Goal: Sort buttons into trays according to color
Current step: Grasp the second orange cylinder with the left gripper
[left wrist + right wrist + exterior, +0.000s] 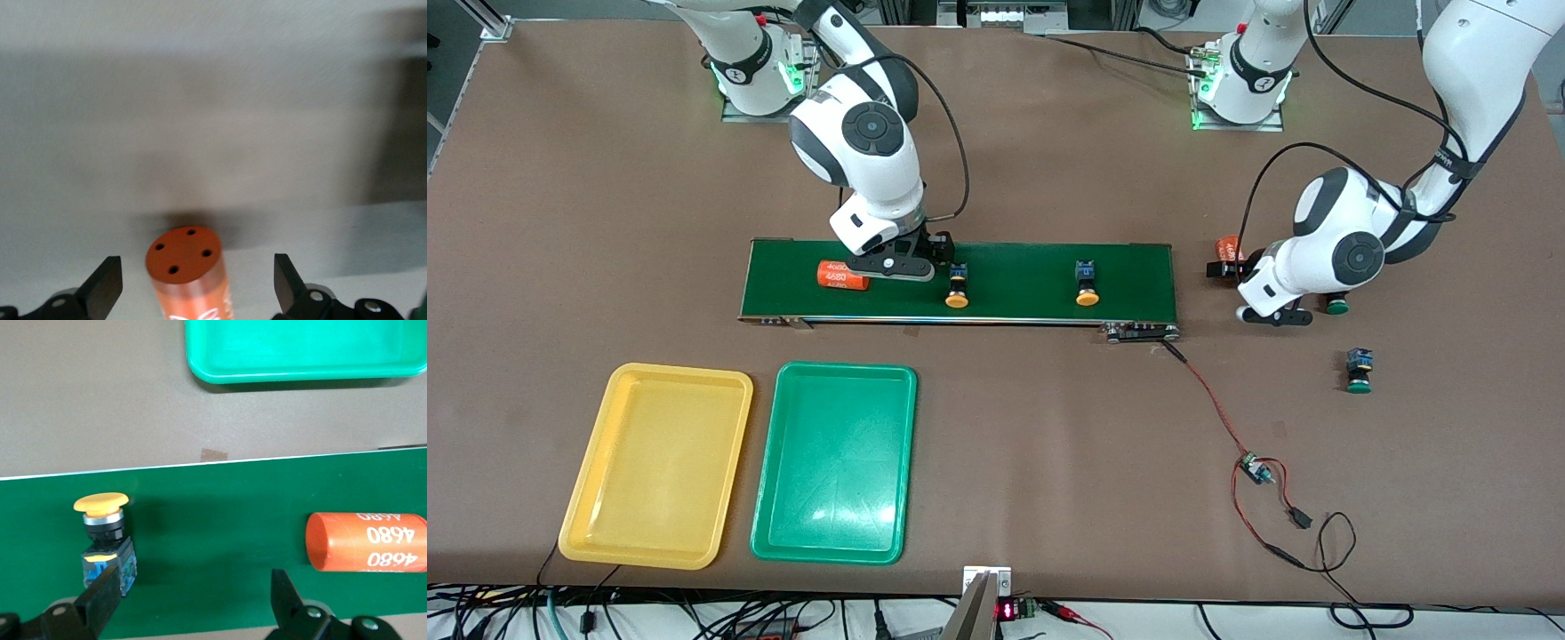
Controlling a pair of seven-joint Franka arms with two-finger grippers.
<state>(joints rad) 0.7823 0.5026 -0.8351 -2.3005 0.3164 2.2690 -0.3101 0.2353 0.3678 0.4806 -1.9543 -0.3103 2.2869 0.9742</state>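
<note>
Two buttons with orange-yellow caps (957, 289) (1087, 286) lie on the dark-green conveyor belt (1032, 267). One green-capped button (1359, 369) lies on the table toward the left arm's end; another (1336, 305) shows partly under the left arm. The yellow tray (658, 462) and green tray (836, 462) sit side by side, nearer the camera than the belt, with nothing in them. My right gripper (898, 269) (193, 587) hangs open over the belt, beside a yellow button (103, 533). My left gripper (1223, 267) (197, 270) is open around an upright orange cylinder (187, 273), not touching it.
An orange cylinder marked 4680 (842, 276) (363, 543) lies on the belt by my right gripper. The other cylinder (1232, 247) stands just off the belt's end. A red-and-black cable with a small board (1254, 468) trails from the belt across the table.
</note>
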